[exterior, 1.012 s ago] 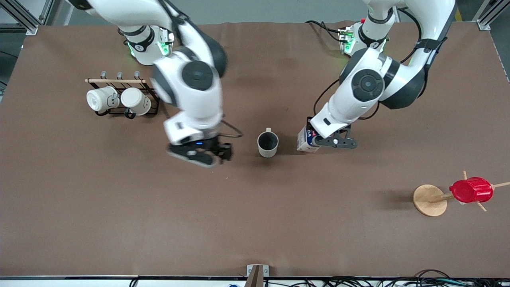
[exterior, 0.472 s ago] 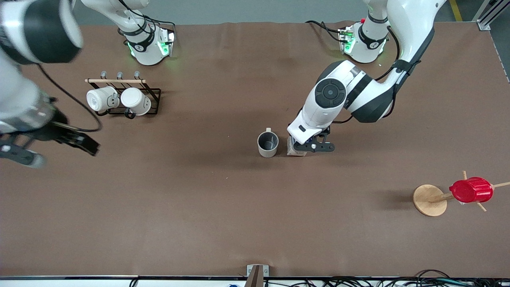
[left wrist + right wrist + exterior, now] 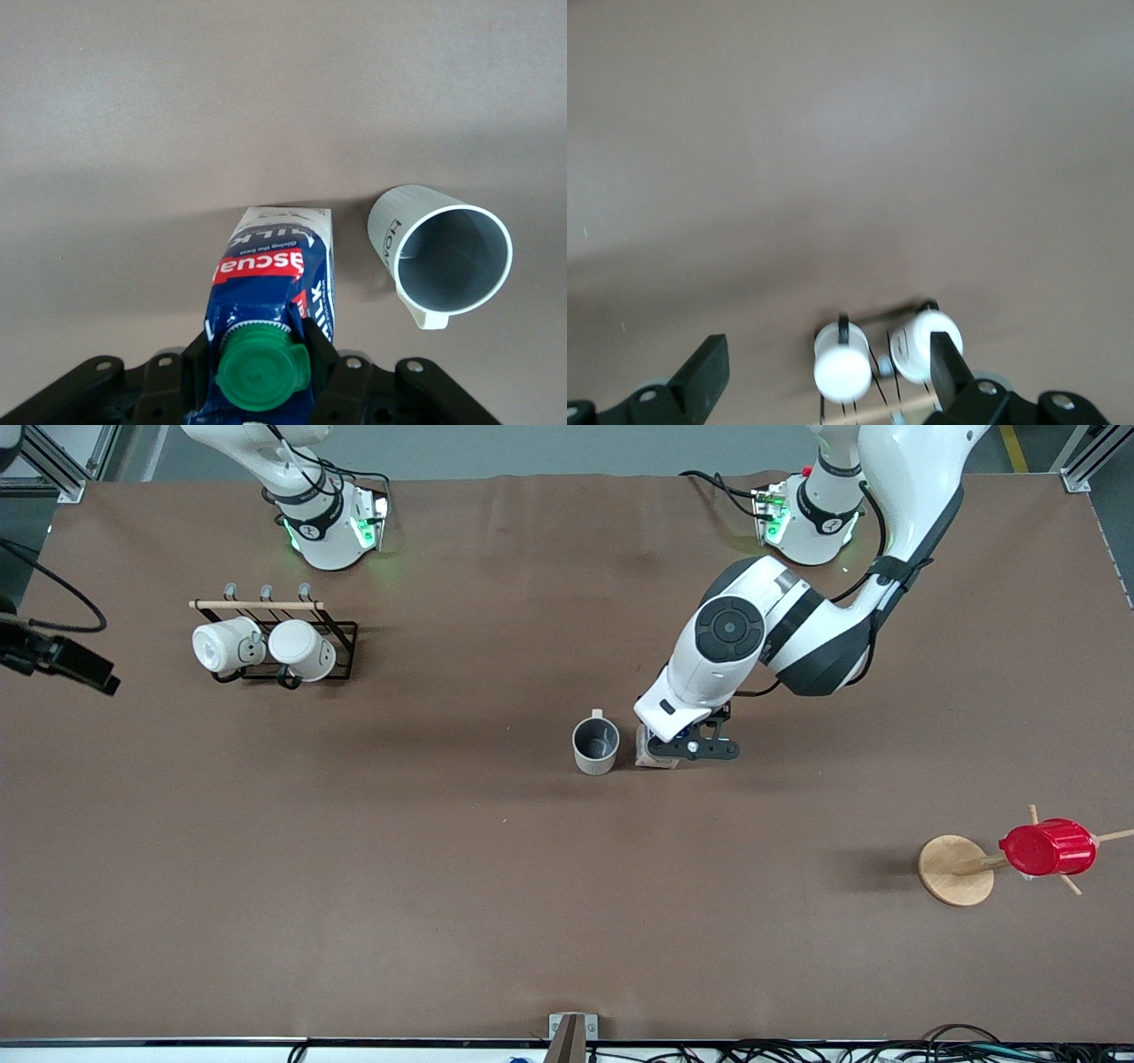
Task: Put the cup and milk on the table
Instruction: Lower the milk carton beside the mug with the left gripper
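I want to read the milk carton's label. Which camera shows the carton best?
The left wrist view: the milk is in its lower middle, red patch and green cap clear, left gripper clamped on it. The front view shows only a sliver under the arm. The right wrist view shows none.

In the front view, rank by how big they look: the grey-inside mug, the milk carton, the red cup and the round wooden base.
1. Red cup
2. Round wooden base, close to the red cup
3. Mug
The milk carton is unranked: the left gripper hides most of it.
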`<state>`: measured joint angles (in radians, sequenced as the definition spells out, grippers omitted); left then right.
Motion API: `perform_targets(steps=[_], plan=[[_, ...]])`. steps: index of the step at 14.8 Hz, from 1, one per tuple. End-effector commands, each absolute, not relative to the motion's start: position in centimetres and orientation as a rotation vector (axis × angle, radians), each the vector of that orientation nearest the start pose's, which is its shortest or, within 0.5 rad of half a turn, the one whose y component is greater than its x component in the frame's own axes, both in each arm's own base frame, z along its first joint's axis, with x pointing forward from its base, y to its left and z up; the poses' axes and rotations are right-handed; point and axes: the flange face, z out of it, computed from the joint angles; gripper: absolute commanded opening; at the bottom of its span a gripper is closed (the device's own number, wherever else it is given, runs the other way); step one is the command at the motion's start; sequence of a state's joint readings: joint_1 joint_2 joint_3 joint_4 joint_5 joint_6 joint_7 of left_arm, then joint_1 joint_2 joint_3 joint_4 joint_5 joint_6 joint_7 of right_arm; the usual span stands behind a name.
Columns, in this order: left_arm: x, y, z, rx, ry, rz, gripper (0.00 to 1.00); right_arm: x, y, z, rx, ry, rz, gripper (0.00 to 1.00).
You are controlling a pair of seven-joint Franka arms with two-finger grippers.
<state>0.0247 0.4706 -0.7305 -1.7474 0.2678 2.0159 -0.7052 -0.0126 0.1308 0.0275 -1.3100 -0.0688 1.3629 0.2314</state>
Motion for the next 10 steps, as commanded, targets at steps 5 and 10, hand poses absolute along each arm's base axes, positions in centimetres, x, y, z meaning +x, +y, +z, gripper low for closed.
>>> perform_targets(steps=[5, 10], plan=[[51.9, -38.2, 34.5, -3.103, 0.286, 0.117, 0.11, 56.1, -1.8, 62.9, -3.128, 0.235, 0.142, 1.00], [51.6, -39.0, 34.2, -3.115, 0.315, 0.101, 0.13, 56.3, -2.0, 63.2, -3.128, 0.235, 0.121, 1.00]])
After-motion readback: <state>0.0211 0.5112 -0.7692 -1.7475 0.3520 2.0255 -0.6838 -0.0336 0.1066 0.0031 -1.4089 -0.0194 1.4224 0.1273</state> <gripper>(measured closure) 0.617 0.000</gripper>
